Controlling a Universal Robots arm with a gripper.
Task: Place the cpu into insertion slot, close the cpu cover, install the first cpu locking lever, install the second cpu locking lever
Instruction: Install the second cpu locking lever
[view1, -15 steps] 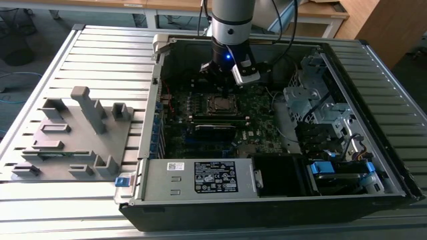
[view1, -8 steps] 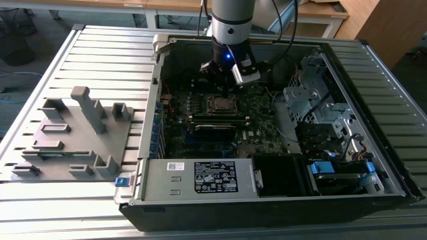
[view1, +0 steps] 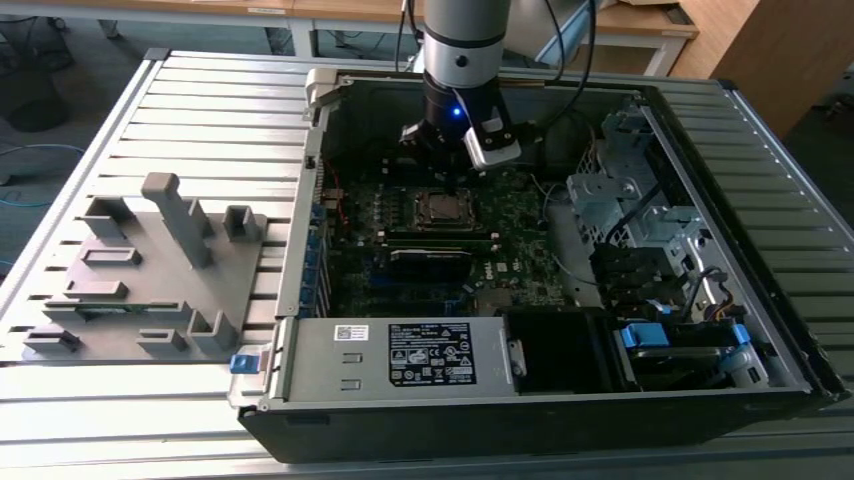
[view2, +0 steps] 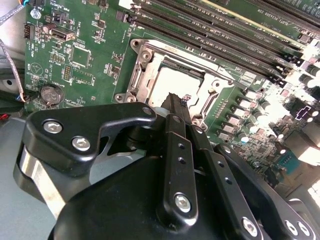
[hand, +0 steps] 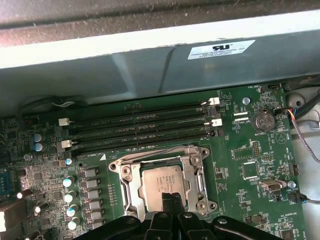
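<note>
Hand (hand: 172, 199) shut, empty, tips just above cpu (hand: 162, 182), chip flat in insertion slot (hand: 131, 186), cpu cover (hand: 197, 172) seemingly down.

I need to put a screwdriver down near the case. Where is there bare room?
Bare slatted table lies beyond the grey fixture block, off the computer case at the exterior view's left. Inside the case it is crowded: motherboard, drive cages, gripper over the cpu.

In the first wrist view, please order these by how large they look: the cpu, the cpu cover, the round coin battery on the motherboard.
1. cpu cover, the metal frame around the socket, looks largest.
2. cpu, sitting inside that frame, partly hidden by the gripper.
3. coin battery, clearly smallest.
</note>
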